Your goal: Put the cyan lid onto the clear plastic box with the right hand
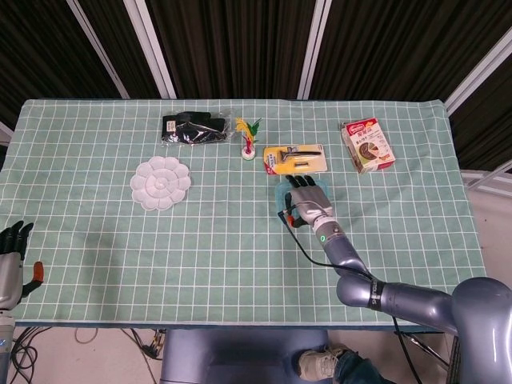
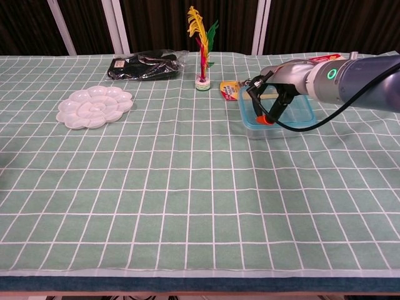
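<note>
While the right robot hand (image 1: 309, 201) covers it, cyan lid (image 2: 300, 111) shows partly.
</note>
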Controlling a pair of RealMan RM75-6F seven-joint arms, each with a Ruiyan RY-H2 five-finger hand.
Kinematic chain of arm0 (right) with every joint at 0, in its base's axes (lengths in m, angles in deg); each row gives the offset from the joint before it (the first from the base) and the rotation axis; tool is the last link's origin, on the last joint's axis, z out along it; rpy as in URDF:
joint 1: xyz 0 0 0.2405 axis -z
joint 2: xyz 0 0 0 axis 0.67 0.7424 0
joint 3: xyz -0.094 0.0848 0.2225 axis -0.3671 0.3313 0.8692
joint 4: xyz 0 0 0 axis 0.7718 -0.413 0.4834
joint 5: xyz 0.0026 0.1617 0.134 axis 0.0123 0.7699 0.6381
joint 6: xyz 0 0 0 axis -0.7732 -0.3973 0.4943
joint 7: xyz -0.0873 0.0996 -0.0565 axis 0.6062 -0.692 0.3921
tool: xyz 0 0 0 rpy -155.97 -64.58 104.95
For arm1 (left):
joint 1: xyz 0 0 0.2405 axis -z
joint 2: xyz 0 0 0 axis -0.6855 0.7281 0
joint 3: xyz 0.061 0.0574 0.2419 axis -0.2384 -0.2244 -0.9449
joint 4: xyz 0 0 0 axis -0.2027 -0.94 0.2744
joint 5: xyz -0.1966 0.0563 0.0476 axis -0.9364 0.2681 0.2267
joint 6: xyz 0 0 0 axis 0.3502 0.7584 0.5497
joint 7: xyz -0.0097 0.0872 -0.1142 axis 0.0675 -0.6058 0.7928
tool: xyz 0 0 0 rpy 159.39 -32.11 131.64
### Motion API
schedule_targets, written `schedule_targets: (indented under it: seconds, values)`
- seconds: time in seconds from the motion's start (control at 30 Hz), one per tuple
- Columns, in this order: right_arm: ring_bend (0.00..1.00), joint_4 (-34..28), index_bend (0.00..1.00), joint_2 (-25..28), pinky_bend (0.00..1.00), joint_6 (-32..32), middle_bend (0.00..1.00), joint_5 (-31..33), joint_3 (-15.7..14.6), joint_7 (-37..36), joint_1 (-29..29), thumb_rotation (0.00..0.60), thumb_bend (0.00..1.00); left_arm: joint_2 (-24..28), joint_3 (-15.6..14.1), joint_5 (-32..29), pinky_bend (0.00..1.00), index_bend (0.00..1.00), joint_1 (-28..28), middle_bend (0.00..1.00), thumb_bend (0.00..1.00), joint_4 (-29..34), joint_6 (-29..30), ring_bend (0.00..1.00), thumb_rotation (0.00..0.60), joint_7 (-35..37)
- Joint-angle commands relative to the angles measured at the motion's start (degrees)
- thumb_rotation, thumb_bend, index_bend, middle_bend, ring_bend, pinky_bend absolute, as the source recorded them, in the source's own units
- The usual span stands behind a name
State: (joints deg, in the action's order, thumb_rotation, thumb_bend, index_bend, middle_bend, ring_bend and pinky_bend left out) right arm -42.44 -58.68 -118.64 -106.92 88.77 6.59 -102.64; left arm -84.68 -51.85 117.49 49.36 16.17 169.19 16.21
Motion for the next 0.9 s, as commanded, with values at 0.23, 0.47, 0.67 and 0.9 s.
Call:
schedule_targets:
  seconds: [0.23,0.47,0.67,0.9]
  values:
    - [0.0,1.0,0.6,-0.6,0.0,-1.3,0.02,-1.1,1.1,-1.3,-0.1,0.6,0.55,0.1,0.0,0.0,0.0,0.06,0.0,0.0,0.53,0.1,0.1,0.0,0.6,0.2]
    - [0.0,1.2,0.6,1.5,0.0,-2.2,0.01,-0.9,3.7,-2.7,-0.3,0.6,0.55,0.2,0.0,-0.2,0.0,0.06,0.1,0.0,0.53,0.2,-0.3,0.0,0.6,0.3]
    - [0.0,4.3,0.6,1.3,0.0,-0.7,0.01,1.4,4.8,-3.4,-0.9,0.6,0.55,0.3,-0.1,-0.3,0.0,0.06,0.2,0.0,0.53,0.5,-0.7,0.0,0.6,0.2]
    - [0.0,9.5,0.6,-1.5,0.0,2.2,0.01,2.5,5.5,-4.7,-2.2,0.6,0.54,0.5,-0.1,-0.8,0.0,0.06,0.3,0.0,0.53,0.8,-1.0,0.0,0.6,0.5]
